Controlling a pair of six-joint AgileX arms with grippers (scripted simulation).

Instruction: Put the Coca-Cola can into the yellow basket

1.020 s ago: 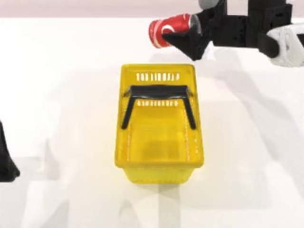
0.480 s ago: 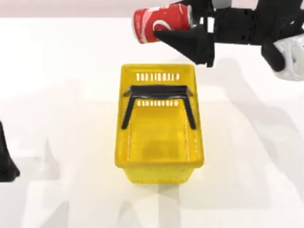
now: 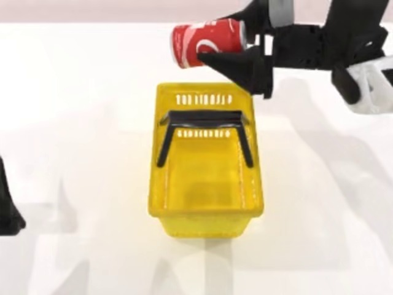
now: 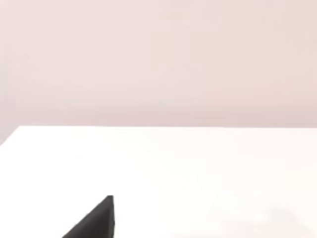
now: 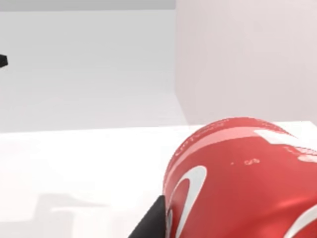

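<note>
The red Coca-Cola can (image 3: 206, 43) lies on its side in the air, just beyond the far end of the yellow basket (image 3: 206, 215). My right gripper (image 3: 236, 46) is shut on the Coca-Cola can, one black finger (image 3: 242, 66) below it in the top view. In the right wrist view the Coca-Cola can (image 5: 242, 183) fills the near corner beside one black fingertip (image 5: 151, 225). The basket stands at the table's middle, its black handle (image 3: 206, 118) raised across the far half. My left gripper (image 3: 7, 212) is parked at the table's left edge; one dark finger (image 4: 94, 220) shows in its wrist view.
The white table (image 3: 80, 123) lies around the basket on all sides. A pale wall (image 4: 158, 59) rises behind the table's far edge.
My right gripper has carried the can leftward and a little nearer the basket's far end, then dipped slightly. The left arm has not moved.
</note>
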